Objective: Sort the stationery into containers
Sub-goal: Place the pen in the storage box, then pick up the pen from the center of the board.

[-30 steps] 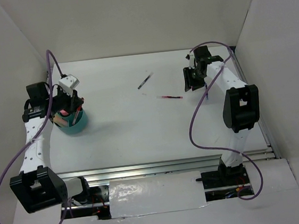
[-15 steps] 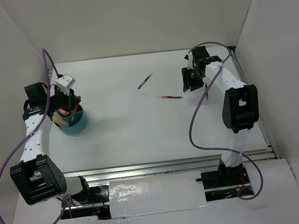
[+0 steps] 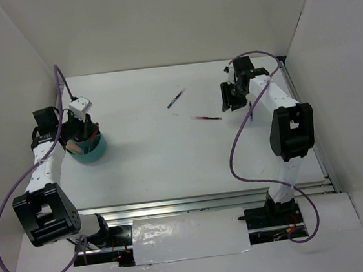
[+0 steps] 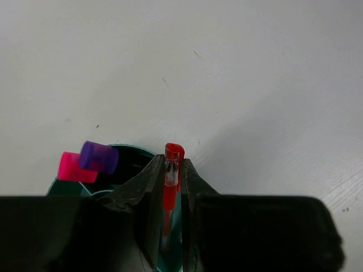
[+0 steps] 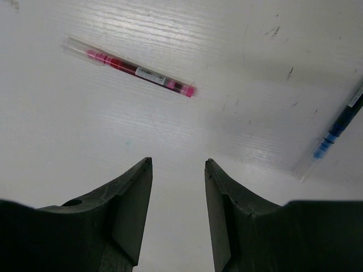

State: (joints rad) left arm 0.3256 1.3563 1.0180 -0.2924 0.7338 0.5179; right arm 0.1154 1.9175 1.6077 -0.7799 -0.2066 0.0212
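Note:
My left gripper [image 4: 172, 164] is shut on a thin red pen [image 4: 171, 175], which stands upright between the pads with its lower end inside the teal cup [image 3: 96, 152]. A pink highlighter [image 4: 71, 168] and a purple marker [image 4: 99, 157] lean in the same cup. In the top view the left gripper [image 3: 88, 127] hangs right over the cup at the table's left. My right gripper [image 5: 178, 161] is open and empty above bare table, at the far right [image 3: 231, 98]. A pink-red pen [image 5: 136, 71] [image 3: 207, 118] and a dark blue pen [image 5: 340, 122] [image 3: 176, 98] lie flat ahead of it.
White walls [image 3: 334, 42] close in the table on the left, back and right. A metal rail [image 3: 195, 203] runs along the near edge by the arm bases. Purple cables [image 3: 235, 150] loop beside both arms.
The left arm has folded in closer to the cup, and its wrist has dropped slightly with the red pen still gripped. The right arm has barely moved.

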